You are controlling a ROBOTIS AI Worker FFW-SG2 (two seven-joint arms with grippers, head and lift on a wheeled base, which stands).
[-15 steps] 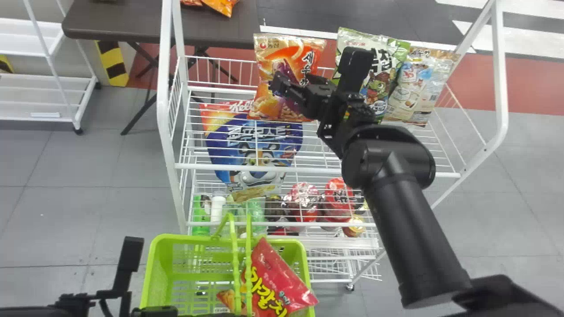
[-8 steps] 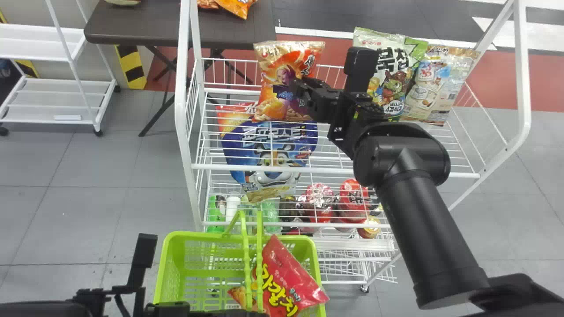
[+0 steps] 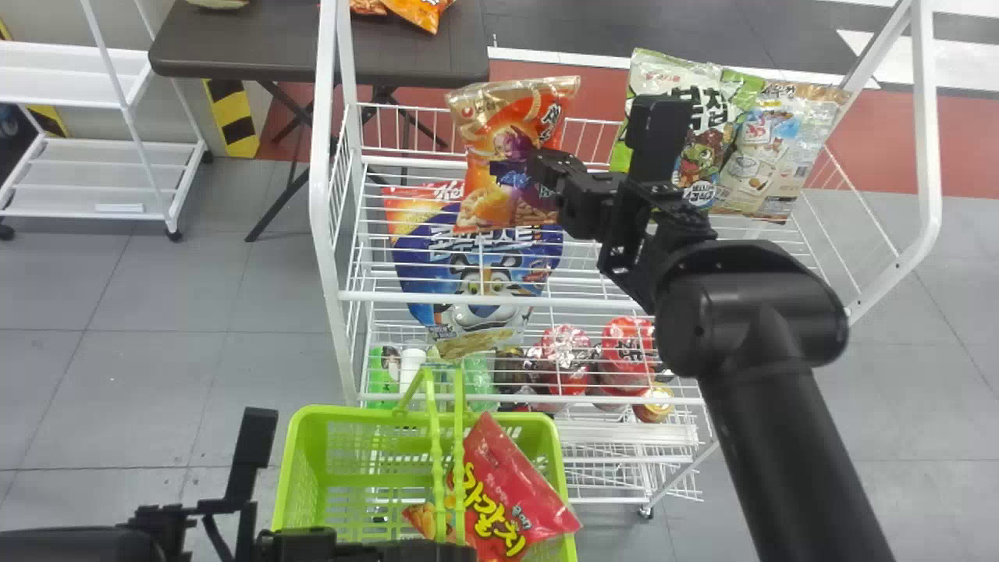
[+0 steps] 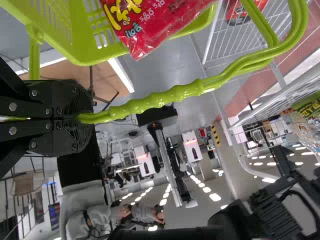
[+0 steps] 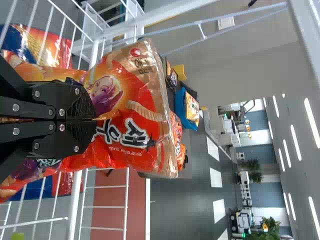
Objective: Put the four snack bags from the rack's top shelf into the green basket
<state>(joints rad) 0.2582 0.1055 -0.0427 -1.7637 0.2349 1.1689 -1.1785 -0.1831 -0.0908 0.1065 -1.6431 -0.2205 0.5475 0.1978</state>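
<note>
Grey floor tiles [image 3: 172, 289] lie beneath a white wire rack [image 3: 585, 300]. Head view: at its top shelf, the right gripper [image 3: 538, 165] pinches a shiny orange snack bag [image 3: 503, 117], left of green-and-white [image 3: 663, 74] and beige [image 3: 773, 168] bags; a red bag [image 3: 507, 492] leans in the green plastic basket [image 3: 351, 412]. Left wrist view: the left gripper [image 3: 460, 551] clamps the basket's handle [image 4: 170, 95]. Right wrist view: fingers [image 5: 80, 117] close on crumpled orange film.

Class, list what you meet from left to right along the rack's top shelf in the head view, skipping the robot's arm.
Rack's left post → orange snack bag → green-and-white snack bag → beige snack bag → rack's right post.
</note>
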